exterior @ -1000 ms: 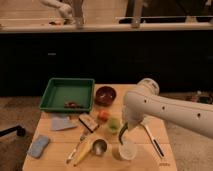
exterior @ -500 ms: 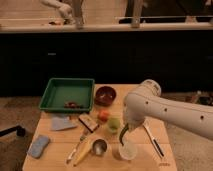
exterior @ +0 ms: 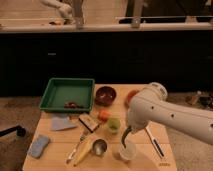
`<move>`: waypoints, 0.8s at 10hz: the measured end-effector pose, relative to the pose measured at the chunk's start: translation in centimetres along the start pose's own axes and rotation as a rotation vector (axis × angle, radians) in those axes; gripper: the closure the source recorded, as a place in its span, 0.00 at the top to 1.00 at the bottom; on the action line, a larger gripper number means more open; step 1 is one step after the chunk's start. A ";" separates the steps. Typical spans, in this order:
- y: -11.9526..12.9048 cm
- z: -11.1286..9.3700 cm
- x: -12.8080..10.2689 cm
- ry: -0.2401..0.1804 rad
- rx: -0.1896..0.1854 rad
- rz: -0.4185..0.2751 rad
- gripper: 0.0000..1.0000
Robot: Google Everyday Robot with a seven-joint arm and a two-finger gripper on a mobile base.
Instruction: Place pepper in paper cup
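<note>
A blue sponge (exterior: 39, 146) lies at the near left of the wooden bench (exterior: 55, 137), with a pale blue cloth (exterior: 62, 123) just beyond it. Farther back sits a green tray (exterior: 67, 94). Toward the middle, a yellow banana (exterior: 82, 151) lies beside a steel cup (exterior: 99, 147), and a light-green cup (exterior: 113, 124) sits behind them, near a dark red bowl (exterior: 105, 95). Right of the steel cup stands the white paper cup (exterior: 127, 151). The dark green pepper (exterior: 125, 135) hangs just above its rim, its lower tip at the cup's mouth. The gripper (exterior: 131, 127) sits over the cup under the white arm (exterior: 170, 117); its fingers are clenched on the pepper.
</note>
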 end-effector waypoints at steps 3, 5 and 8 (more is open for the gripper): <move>1.6 0.5 -0.4 0.026 0.015 -0.008 0.00; 2.2 0.6 -0.8 0.070 0.043 -0.016 0.00; 2.7 0.5 -1.5 0.159 0.095 -0.030 0.00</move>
